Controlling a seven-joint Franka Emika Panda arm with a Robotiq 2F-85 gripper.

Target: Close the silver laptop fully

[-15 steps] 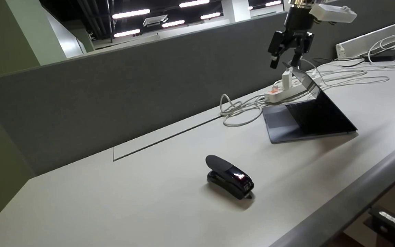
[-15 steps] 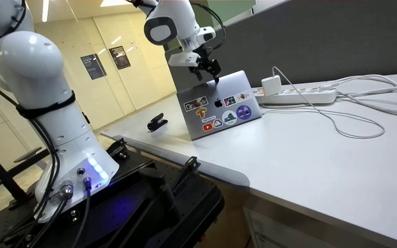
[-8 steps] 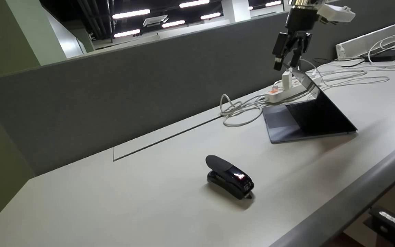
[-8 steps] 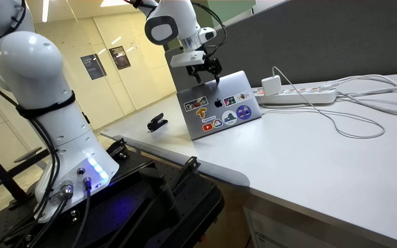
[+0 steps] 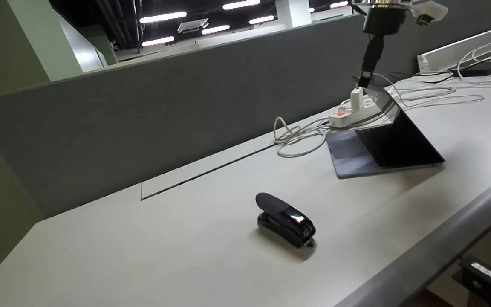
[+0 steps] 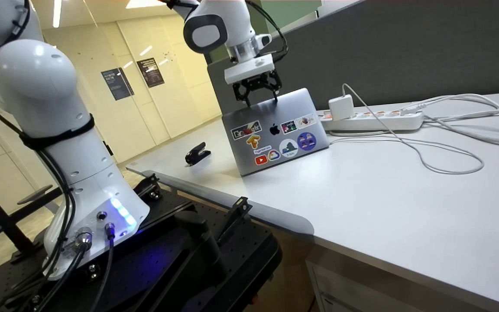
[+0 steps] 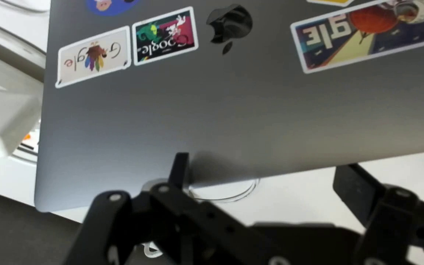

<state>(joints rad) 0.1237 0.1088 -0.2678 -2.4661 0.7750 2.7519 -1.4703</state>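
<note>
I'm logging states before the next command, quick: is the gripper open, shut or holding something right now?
Gripper: open, holding nothing, at the upper edge of the silver laptop lid.

Panda arm [image 6: 82, 149] stands on its base [image 6: 95, 229], part cut off by frame edge; wrist [image 6: 243, 50] has Robotiq gripper [image 6: 262, 102] hanging below, pointing dn. In an exterior view its fingers [image 5: 368, 66] line up approx. edge-on; wrist view has 'em spread w/ wide gap btwn.

White arm [image 6: 85, 154], smooth and round. Black cords [image 6: 59, 172], black strap [image 6: 56, 139]. Pale blue light [image 6: 122, 211] near bottom. Silver ring [image 6: 244, 50], then white box [image 6: 249, 68]. Black gripper [image 6: 261, 102], round gray screws [image 7: 115, 197].
</note>
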